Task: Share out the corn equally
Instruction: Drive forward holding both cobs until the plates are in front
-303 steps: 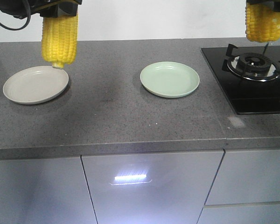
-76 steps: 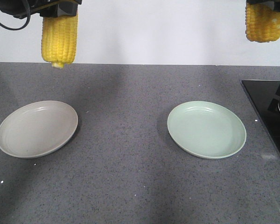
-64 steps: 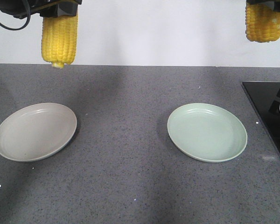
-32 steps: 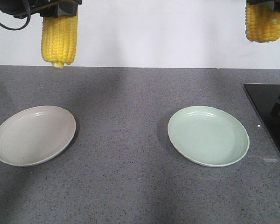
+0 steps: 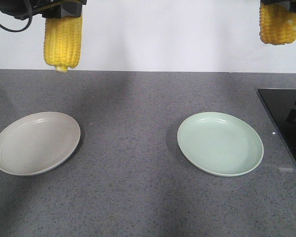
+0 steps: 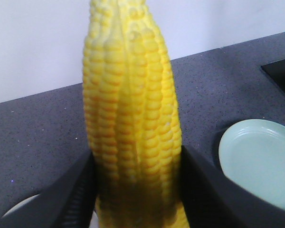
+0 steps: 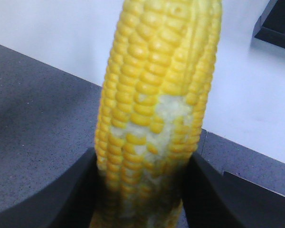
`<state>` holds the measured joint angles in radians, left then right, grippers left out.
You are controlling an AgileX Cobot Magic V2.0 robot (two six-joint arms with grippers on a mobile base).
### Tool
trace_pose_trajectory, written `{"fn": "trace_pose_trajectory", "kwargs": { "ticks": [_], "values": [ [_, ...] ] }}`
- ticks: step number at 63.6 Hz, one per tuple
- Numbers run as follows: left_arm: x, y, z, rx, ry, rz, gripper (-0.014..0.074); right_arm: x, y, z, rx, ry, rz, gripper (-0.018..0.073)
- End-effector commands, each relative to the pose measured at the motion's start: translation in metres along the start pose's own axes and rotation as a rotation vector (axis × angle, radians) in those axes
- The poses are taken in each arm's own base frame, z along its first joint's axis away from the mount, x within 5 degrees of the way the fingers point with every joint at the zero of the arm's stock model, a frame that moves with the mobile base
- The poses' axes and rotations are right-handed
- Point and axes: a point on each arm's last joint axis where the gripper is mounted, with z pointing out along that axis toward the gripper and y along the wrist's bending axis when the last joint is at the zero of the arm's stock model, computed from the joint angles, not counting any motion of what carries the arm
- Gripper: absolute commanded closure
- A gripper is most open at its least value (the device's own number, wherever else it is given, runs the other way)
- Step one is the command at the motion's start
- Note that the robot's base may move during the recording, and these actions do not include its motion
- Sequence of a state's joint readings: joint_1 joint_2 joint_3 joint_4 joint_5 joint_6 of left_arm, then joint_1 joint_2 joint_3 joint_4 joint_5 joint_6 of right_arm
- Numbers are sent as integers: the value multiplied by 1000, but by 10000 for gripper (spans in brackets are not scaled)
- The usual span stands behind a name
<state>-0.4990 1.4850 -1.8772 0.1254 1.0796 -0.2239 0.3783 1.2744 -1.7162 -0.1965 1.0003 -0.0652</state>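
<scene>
Left tool point(image 6: 135, 190): pinching one corn cob point(image 5: 62, 42) near its thick end, a dark finger point(image 6: 76, 194) pressed to each flank; the tapered tip points down in the front view.
Right tool point(image 7: 140, 190): pinching a second cob point(image 5: 279, 23) the same way; this one has a pale patch of flattened kernels (plain in the right wrist view).
Where the corn is: both cobs hang high in the air, well above the tabletop point(image 5: 133, 148), one at far left, one at far right. Neither touches a plate.
Beige plate point(image 5: 35, 142): left on the tabletop, nothing on it, lying nearer than the left cob.
Green plate point(image 5: 220, 142): right of centre, nothing on it, with the black cooktop point(image 5: 286, 123) just beyond it to the right.
Stage: judged as carrying; one cob per plate would make the split equal, and no cob has been set down yet.
Risk, rolling: released upright from this height, a cob would likely topple, roll off the shallow rim and end up on the tabletop.
Risk, aim: the right cob hangs right of the green plate, closer to the cooktop side, so a straight drop may miss.
Risk, grip: the hold is near one end only, so a quick swing could make the cob pivot or slip.
Arm pose: both wrists are raised near the top of the front view, tools aimed downward; the arms themselves are mostly out of frame.
</scene>
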Motion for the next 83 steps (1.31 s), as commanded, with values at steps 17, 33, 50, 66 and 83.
{"fn": "trace_pose_trajectory", "kwargs": {
  "ticks": [17,33,50,66,83],
  "values": [
    [-12,0,-23,23,-129,-12,602,-13,-8,-20,34,-128,0,564],
    [-12,0,-23,23,-129,-12,602,-13,-8,-20,34,-128,0,564],
    [-12,0,-23,23,-129,-12,602,-13,-8,-20,34,-128,0,564],
    [-12,0,-23,23,-129,-12,602,-13,-8,-20,34,-128,0,564],
    [-12,0,-23,23,-129,-12,602,-13,-8,-20,34,-128,0,564]
  ]
}}
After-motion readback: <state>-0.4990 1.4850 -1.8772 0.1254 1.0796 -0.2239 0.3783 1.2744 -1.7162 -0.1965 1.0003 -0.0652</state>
